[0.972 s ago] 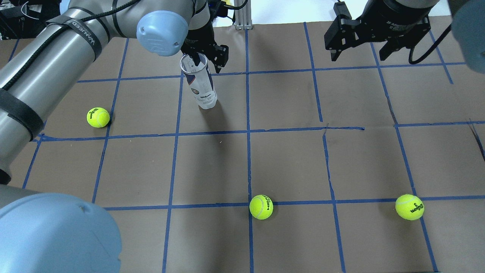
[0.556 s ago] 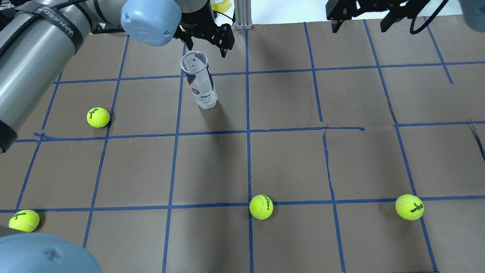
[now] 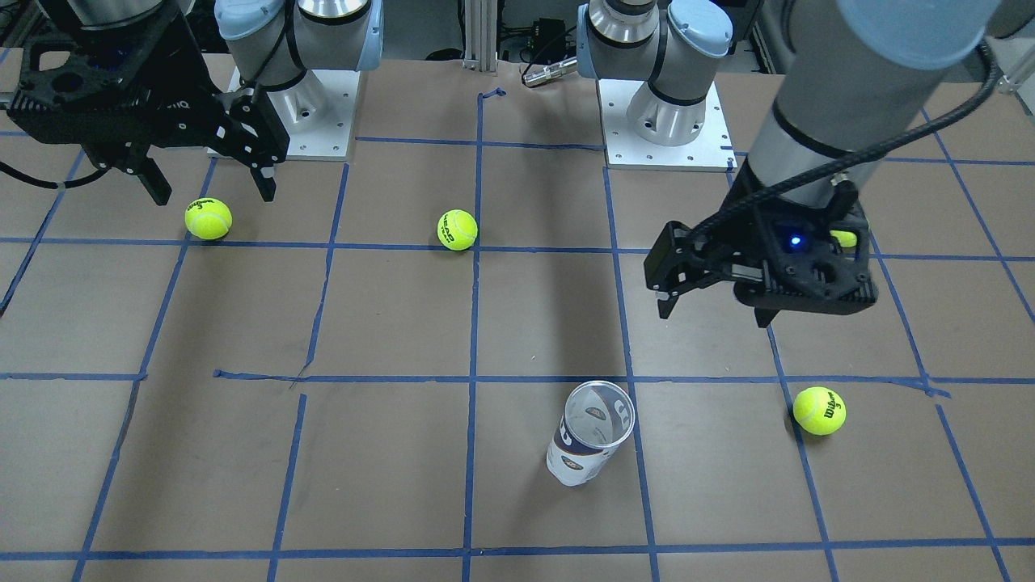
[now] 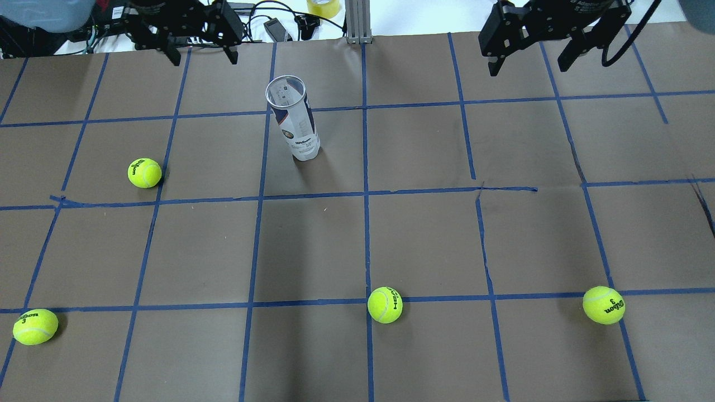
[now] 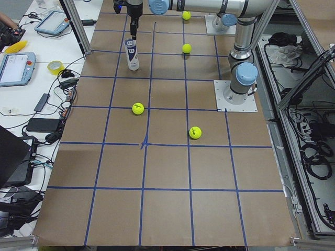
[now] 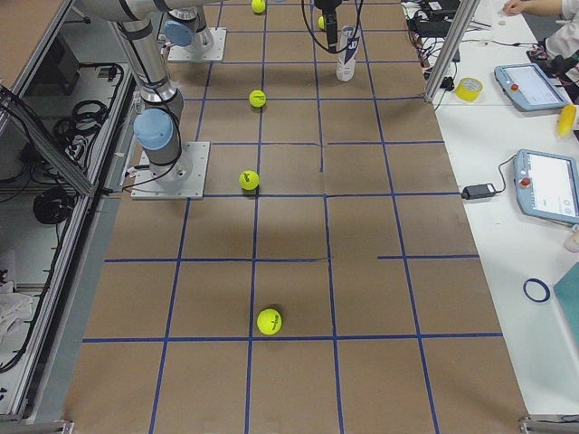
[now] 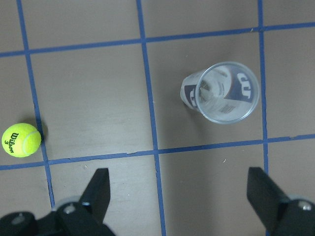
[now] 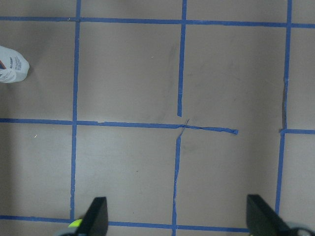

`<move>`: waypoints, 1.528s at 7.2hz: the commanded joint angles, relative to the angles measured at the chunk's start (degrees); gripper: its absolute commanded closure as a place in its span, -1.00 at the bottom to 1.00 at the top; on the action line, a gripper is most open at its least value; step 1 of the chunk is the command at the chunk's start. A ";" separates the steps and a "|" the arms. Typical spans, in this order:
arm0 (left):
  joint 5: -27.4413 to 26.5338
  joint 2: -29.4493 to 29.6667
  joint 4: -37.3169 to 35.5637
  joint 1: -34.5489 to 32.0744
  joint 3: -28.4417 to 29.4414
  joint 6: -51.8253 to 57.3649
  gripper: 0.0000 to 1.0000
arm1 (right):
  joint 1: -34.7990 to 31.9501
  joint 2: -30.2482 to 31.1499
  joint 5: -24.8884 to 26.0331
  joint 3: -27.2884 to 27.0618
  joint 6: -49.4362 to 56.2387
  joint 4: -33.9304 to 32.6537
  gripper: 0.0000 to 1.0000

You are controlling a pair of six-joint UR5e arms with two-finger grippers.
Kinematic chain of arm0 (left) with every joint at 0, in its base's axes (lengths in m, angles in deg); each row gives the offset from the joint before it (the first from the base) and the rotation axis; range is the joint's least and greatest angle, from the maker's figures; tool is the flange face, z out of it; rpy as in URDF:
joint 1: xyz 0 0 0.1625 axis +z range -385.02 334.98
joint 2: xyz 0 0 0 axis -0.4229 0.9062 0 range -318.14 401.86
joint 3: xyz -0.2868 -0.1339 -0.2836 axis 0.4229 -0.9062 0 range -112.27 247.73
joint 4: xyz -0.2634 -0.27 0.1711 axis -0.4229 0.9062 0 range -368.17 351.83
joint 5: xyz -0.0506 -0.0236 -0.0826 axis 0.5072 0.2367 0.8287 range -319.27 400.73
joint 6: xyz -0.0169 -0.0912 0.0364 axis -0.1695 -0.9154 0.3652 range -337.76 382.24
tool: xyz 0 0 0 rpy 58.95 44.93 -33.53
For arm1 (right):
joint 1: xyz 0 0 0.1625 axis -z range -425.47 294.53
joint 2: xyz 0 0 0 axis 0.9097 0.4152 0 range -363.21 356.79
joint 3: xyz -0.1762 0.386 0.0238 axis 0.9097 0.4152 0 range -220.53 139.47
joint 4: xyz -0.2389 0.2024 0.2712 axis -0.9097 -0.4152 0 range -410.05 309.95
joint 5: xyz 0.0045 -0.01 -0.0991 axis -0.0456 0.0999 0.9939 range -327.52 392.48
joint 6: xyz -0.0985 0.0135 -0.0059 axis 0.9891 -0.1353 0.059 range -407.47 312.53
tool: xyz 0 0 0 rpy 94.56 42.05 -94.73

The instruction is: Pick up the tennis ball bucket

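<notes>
The tennis ball bucket point(image 4: 294, 121) is a clear can with a white-and-navy label. It stands upright and open-topped on the brown table, and nothing holds it. It also shows in the front view point(image 3: 589, 435) and in the left wrist view point(image 7: 221, 93). My left gripper point(image 4: 202, 56) is open and empty. It hangs high, to the left of the can and beyond it, and also shows in the front view point(image 3: 713, 315). My right gripper point(image 4: 528, 66) is open and empty, high over the far right of the table point(image 3: 214, 192).
Several yellow-green tennis balls lie on the table: one at the left point(image 4: 144, 172), one at the near left edge point(image 4: 35, 326), one at the near middle point(image 4: 385, 305) and one at the near right point(image 4: 603, 305). An aluminium post point(image 4: 357, 22) stands at the far edge.
My left gripper has left the can's rim, risen and swung left, and the arm has cleared the view's left side. The can stands where it was. My right gripper shifted slightly.
</notes>
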State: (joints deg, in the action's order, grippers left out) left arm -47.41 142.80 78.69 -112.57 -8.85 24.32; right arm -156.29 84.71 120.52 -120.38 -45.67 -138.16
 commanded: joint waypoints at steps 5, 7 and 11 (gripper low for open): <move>-4.50 -7.41 1.99 1.59 -7.71 0.29 -1.00 | 0.12 -0.03 0.55 -0.22 -0.74 3.12 -1.00; -3.88 -8.92 4.37 1.59 -7.80 1.42 -1.00 | 0.21 -0.03 0.98 -0.31 -0.31 3.64 -1.00; -2.03 -9.36 5.34 1.59 -7.80 1.52 -1.00 | 0.30 -0.03 1.08 -0.49 0.14 3.56 -1.00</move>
